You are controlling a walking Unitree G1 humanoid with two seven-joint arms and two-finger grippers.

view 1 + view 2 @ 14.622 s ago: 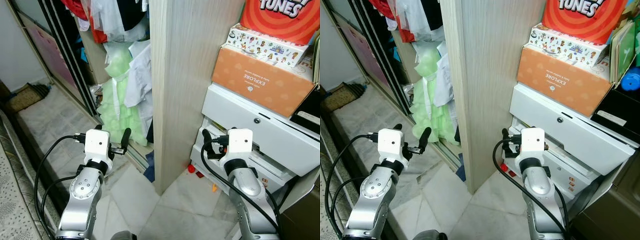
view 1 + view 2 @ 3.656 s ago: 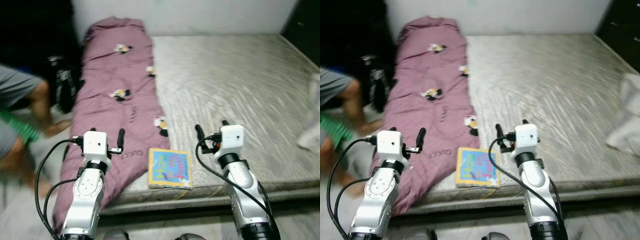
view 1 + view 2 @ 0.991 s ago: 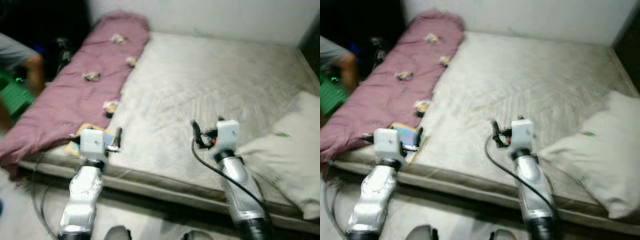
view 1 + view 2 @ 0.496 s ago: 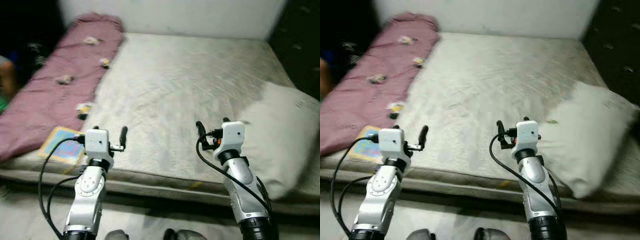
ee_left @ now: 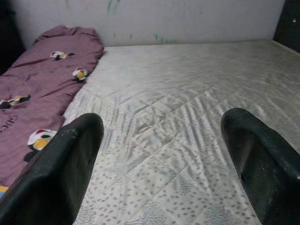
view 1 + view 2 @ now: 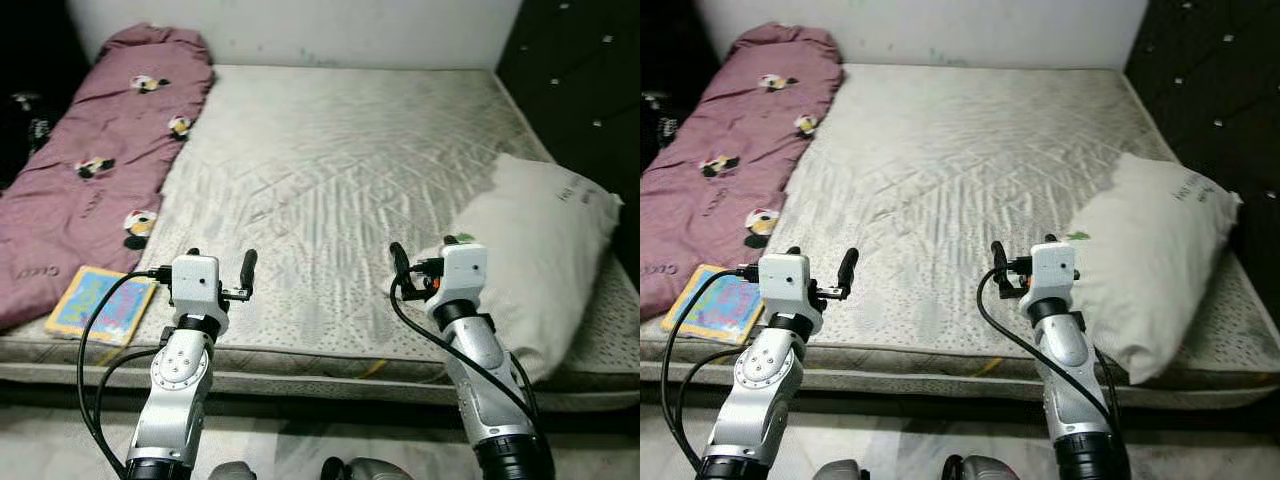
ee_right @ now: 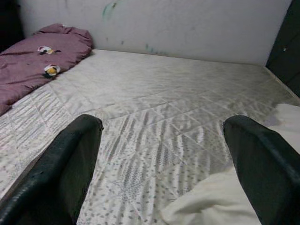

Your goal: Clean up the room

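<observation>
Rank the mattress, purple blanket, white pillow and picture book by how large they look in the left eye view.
1. mattress
2. purple blanket
3. white pillow, looking close to the blanket in area and nearer the camera, so that order is unsure
4. picture book

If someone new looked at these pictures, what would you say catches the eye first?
The bare quilted mattress dominates, with a purple blanket along the robot's left side and a large white pillow on the right. A colourful book lies at the near left corner. The left gripper and right gripper hover open over the near edge.
</observation>
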